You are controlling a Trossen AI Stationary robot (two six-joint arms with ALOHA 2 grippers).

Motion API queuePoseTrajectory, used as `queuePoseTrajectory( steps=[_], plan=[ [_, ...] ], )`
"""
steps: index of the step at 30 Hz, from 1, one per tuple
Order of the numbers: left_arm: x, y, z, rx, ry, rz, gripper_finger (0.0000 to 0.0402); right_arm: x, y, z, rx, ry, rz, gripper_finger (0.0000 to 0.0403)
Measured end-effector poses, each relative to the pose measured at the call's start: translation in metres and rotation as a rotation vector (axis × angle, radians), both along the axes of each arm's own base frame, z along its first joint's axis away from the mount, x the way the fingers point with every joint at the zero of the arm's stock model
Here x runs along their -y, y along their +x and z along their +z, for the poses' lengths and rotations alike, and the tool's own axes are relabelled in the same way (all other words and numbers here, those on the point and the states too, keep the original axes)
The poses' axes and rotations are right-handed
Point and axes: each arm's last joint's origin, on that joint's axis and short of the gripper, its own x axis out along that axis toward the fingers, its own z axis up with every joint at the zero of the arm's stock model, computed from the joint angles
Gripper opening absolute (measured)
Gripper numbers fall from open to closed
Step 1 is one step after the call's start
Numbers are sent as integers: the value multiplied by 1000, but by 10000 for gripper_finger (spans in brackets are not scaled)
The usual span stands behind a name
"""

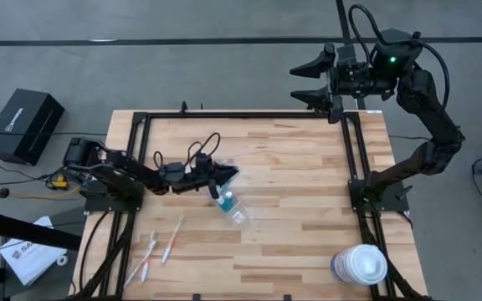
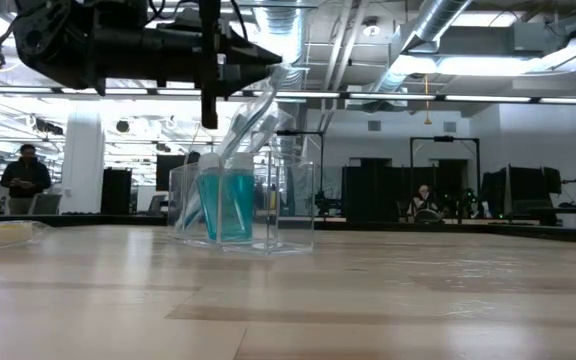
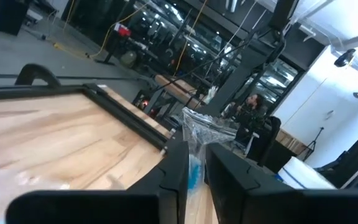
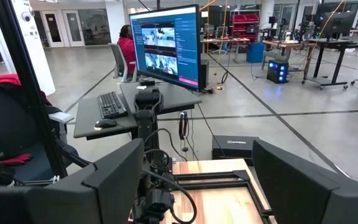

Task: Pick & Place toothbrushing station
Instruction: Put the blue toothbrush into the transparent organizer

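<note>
A small clear cup (image 1: 233,209) (image 2: 286,210) stands upright on the wooden table, left of centre, with teal tubes (image 2: 226,205) in it. A clear-wrapped toothbrush (image 2: 253,115) leans out of the cup, its top end up at my left gripper (image 1: 224,176) (image 3: 196,165). That gripper points level above the cup, fingers a narrow gap apart. More toothbrushes (image 1: 174,238) (image 1: 143,261) lie flat near the table's near left corner. My right gripper (image 1: 308,84) (image 4: 197,186) waits open, raised beyond the far right corner. My left gripper has the toothbrush's wrapped top end (image 3: 207,127) just at and beyond its fingertips (image 3: 178,158), which come level from the table's left. A narrow gap shows between the fingers. I cannot tell whether they touch the wrapper. The toothbrush's lower end stands in the cup.
A big round white-lidded tub (image 1: 360,266) stands at the near right corner. Black frame rails (image 1: 354,159) run along the table's left, far and right sides. A black box (image 1: 23,125) lies on the floor off the left side. People show in the room beyond.
</note>
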Motion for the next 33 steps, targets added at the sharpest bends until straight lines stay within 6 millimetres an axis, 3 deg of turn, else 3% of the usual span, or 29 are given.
queuePoseTrajectory(
  steps=[9,18,27,33],
  plan=[
    [0,-12,-12,-29,-51,-14,55,0,0,0,3,8,0,289],
    [0,-12,-11,-18,-70,-32,112,0,0,5,45,-8,0,289],
    [-1,-21,13,59,-39,-27,189,0,1,4,40,-7,-1,289],
    [-2,-31,19,-53,-16,-24,213,0,1,4,40,-7,-1,289]
  ],
)
